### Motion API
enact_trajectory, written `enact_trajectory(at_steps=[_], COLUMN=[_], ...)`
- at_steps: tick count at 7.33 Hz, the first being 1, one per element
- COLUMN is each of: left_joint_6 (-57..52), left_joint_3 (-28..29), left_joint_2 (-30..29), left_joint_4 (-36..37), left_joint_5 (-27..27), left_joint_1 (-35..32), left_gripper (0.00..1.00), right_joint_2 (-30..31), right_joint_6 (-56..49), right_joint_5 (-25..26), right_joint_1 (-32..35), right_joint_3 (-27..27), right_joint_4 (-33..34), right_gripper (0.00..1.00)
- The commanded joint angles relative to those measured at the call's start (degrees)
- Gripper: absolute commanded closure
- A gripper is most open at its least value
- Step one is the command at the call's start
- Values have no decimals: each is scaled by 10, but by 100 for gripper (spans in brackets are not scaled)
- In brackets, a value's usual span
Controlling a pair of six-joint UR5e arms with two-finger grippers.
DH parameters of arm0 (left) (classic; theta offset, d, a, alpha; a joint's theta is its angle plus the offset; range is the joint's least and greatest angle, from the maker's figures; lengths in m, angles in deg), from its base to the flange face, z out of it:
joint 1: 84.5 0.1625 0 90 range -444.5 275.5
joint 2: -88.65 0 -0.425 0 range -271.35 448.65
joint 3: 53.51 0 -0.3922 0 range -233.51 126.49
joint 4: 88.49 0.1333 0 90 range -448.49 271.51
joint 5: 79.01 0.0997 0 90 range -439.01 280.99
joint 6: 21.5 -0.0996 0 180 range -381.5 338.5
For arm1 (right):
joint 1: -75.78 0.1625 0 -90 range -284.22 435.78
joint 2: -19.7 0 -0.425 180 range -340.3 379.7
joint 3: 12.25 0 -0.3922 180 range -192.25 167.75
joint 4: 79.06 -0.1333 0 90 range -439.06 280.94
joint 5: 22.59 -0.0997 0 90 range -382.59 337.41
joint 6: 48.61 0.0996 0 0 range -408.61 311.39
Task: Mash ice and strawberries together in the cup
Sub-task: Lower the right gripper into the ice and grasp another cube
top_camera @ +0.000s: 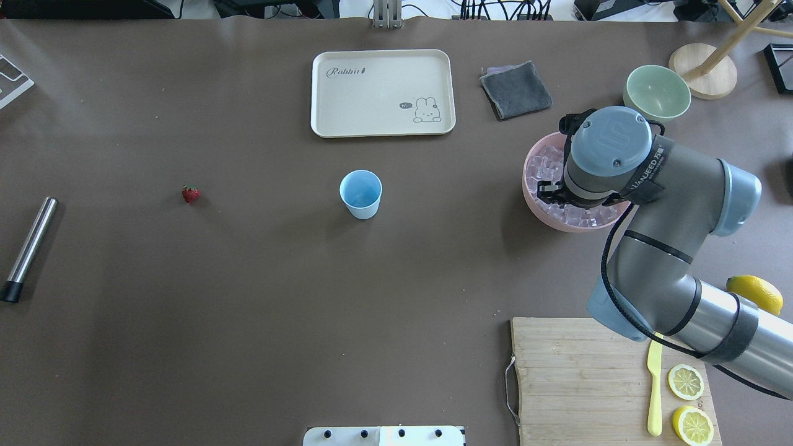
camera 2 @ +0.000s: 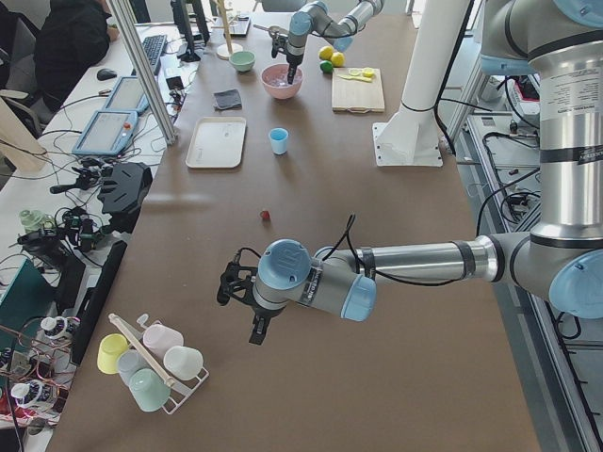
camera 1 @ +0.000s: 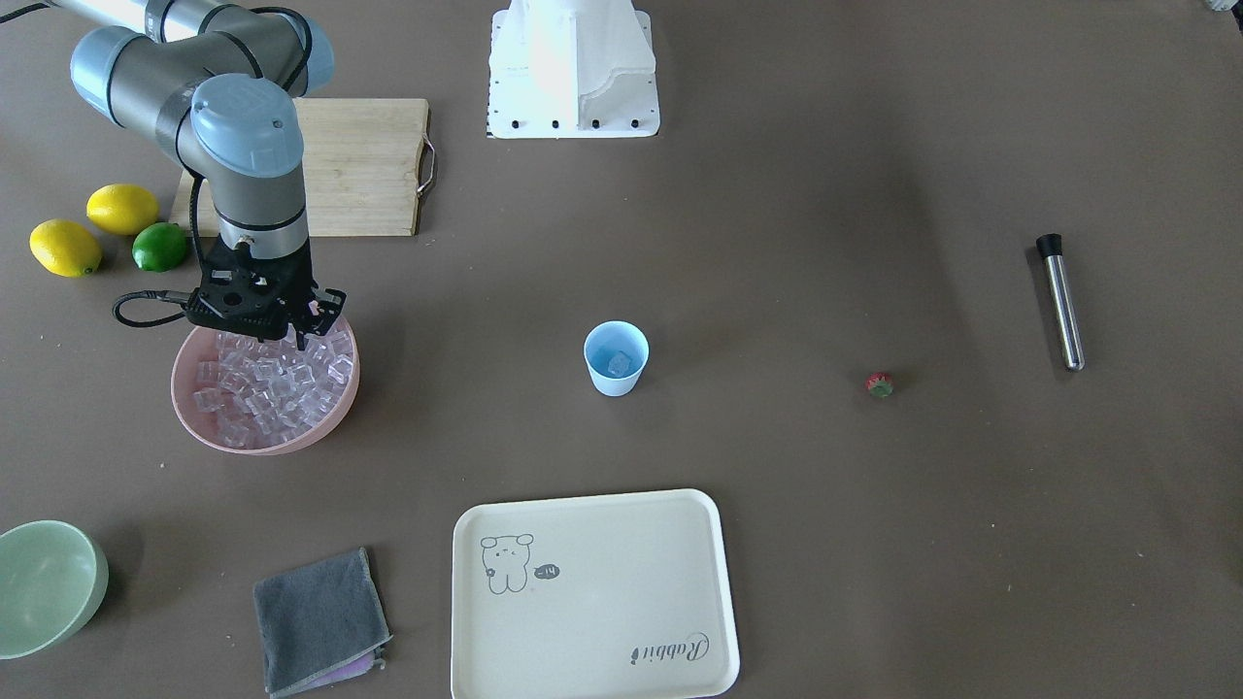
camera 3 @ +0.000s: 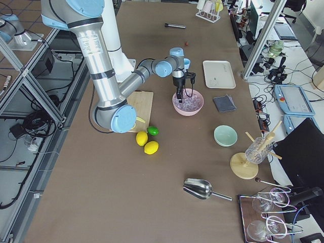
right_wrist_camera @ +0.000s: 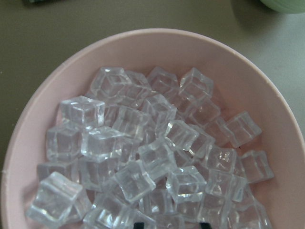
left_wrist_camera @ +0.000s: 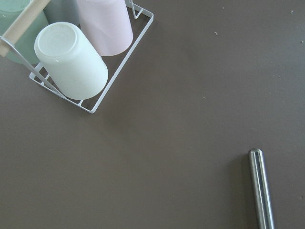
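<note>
Brown matting covers the long desk (top_camera: 248, 310), and most of its middle lies bare. We judge the task to be at its loading step. The small light-blue tapered plastic cup (camera 1: 615, 381) stands upright near the desk's centre with what looks like one clear cube (camera 1: 619, 363) inside. The tiny red strawberry with its green cap (camera 1: 880, 384) lies on the matting toward the robot's left end, well apart from the cup. The right claw (camera 1: 291, 335) hangs over the round pink bowl (camera 1: 335, 408) near the right end. Its two tips are spread apart and empty just above the heaped glassy ice cubes (right_wrist_camera: 143, 157). The left claw (camera 2: 256, 334) hovers near the left end, close to the steel muddler rod with a black tip (camera 1: 1062, 311), and it is wide apart. Next, we think, the right claw must drop onto one cube standing proud of the heap, pinch it, and lift it clear of the bowl's rim. The path from bowl to cup crosses bare matting. The cream rabbit tray (camera 1: 602, 602) sits at the far edge and the wooden cutting board (camera 1: 359, 165) at the near edge, both off that line. The cup's mouth is narrow, so the release wants careful centring, and a nudge could tip so light a cup.
</note>
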Motion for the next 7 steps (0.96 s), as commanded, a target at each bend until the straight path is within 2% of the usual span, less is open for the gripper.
enact_trajectory(at_steps=[1, 2, 3, 4, 7], left_joint_6=[0, 0, 0, 0, 1], left_joint_3=[0, 1, 0, 1, 2], left_joint_2=[-1, -1, -1, -1, -1], left_joint_4=[0, 0, 0, 0, 0], left_joint_5=[0, 0, 0, 0, 0], left_joint_1=[0, 0, 0, 0, 0], left_gripper=[2, 2, 2, 2, 2], right_joint_2=[2, 2, 2, 0, -6], right_joint_6=[1, 1, 1, 0, -10], right_joint_5=[0, 4, 4, 4, -3], right_joint_1=[-3, -4, -5, -5, 8], right_joint_3=[0, 1, 0, 0, 3], right_joint_4=[0, 0, 0, 1, 1], right_gripper=[55, 58, 67, 71, 75])
